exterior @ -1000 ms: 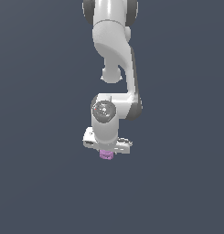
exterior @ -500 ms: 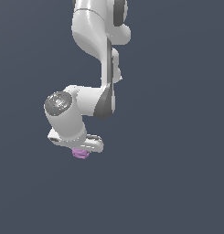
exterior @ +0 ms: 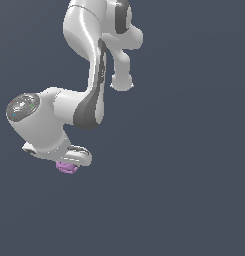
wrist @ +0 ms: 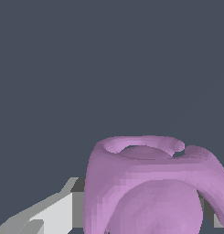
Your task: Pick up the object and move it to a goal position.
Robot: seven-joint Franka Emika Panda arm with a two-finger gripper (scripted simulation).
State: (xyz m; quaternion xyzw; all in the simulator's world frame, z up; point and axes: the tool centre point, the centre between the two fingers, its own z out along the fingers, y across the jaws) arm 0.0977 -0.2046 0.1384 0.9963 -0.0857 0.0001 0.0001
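The pincer (exterior: 69,162) squeezes the little purple lump (exterior: 67,168) between its fingers; a fast swing could shake it loose.

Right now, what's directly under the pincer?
The purple object sticks out just below the pincer. In the wrist view it sits between the fingers. Its upper part is covered by the hand, and nothing shows beneath it but plain dark background.

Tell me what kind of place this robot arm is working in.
Probably a bare simulated scene, not a real room: a flat, featureless dark grey backdrop, a smoothly rendered white Panda arm, and a blocky pinkish-purple object at its gripper.
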